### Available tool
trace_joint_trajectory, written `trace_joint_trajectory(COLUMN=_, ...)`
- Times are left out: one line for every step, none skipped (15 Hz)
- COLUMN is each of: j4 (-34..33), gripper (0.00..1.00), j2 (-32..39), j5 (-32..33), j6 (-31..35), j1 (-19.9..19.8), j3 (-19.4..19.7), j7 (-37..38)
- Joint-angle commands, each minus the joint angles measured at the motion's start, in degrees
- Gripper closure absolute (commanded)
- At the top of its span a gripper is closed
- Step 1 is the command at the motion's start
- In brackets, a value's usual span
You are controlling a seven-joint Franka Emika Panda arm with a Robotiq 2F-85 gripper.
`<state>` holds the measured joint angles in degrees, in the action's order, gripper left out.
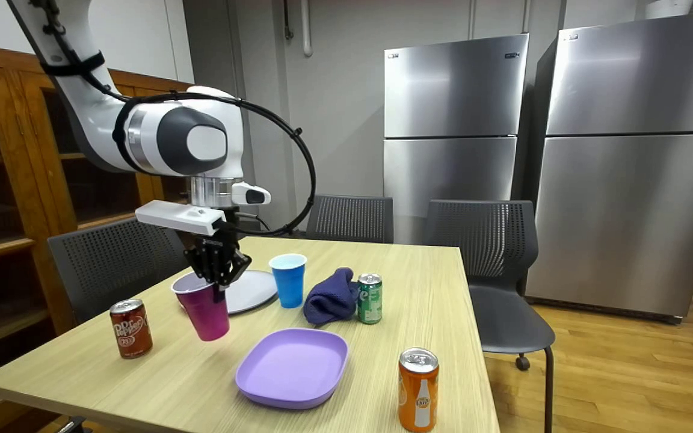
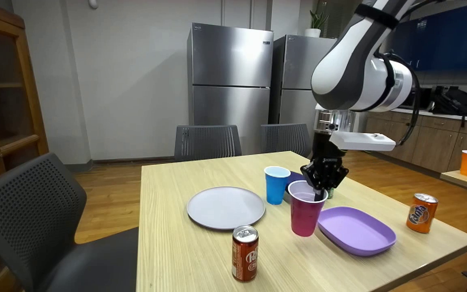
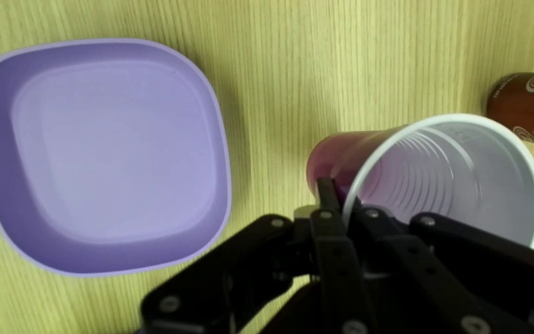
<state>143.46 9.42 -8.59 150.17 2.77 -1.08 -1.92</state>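
A magenta cup [image 1: 207, 316] with a white inside is held by my gripper [image 1: 219, 291], shut on its wall at the rim. In the wrist view the cup [image 3: 494, 181] has one finger outside its wall and the other inside. It leans, its mouth tipped away from the purple plate [image 3: 118, 153]; whether its base touches the table I cannot tell. That plate lies beside the cup in both exterior views. Close by on the cup's other side stands a brown Dr Pepper can [image 1: 131, 328]. A blue cup [image 2: 275, 188] stands upright behind the held one.
A light grey round plate [image 2: 225, 207] lies near the blue cup. A dark blue cloth [image 1: 331, 297] is bunched against a green can [image 1: 370, 299]. An orange Fanta can [image 1: 418, 391] stands near the table's edge. Dark chairs [image 1: 482, 240] surround the wooden table [image 1: 425, 288].
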Motion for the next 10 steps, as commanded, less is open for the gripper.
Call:
trace_joint_trajectory(j4=-2.80, gripper=0.99, j2=-0.35, j5=-2.69, j6=-2.66, j1=-1.19, j3=-1.94, j7=-3.11)
trace_joint_trajectory(j4=-3.71, gripper=0.99, j2=0.16, j5=-3.13, j6=-2.70, j1=-1.15, j3=-2.19, j7=-3.49)
trace_joint_trajectory(j4=-4.58, gripper=0.99, j2=0.64, j5=-3.53, j6=-2.80, j1=-1.14, j3=-2.39, j7=-3.81)
trace_joint_trajectory(j4=-5.38, gripper=0.99, j2=1.07, j5=-3.97, j6=-2.90, j1=-1.15, j3=-2.63, j7=-4.13)
trace_joint_trajectory(j4=-6.40, gripper=0.99, j2=1.69, j5=-4.38, j6=-2.98, j1=-1.11, j3=-2.88, j7=-4.30)
trace_joint_trajectory(j4=-7.48, gripper=0.99, j2=2.46, j5=-4.71, j6=-3.05, j1=-1.06, j3=-3.10, j7=-4.30)
trace_joint_trajectory(j4=-8.37, gripper=0.99, j2=3.17, j5=-5.02, j6=-2.94, j1=-1.05, j3=-3.31, j7=-4.28)
trace_joint_trajectory(j4=-9.59, gripper=0.99, j2=4.14, j5=-5.37, j6=-3.05, j1=-1.06, j3=-3.59, j7=-4.22)
trace_joint_trajectory(j4=-10.60, gripper=0.99, j2=5.00, j5=-5.46, j6=-3.01, j1=-1.07, j3=-3.79, j7=-4.11)
trace_joint_trajectory(j4=-11.83, gripper=0.99, j2=6.13, j5=-5.37, j6=-2.96, j1=-1.00, j3=-3.98, j7=-3.81)
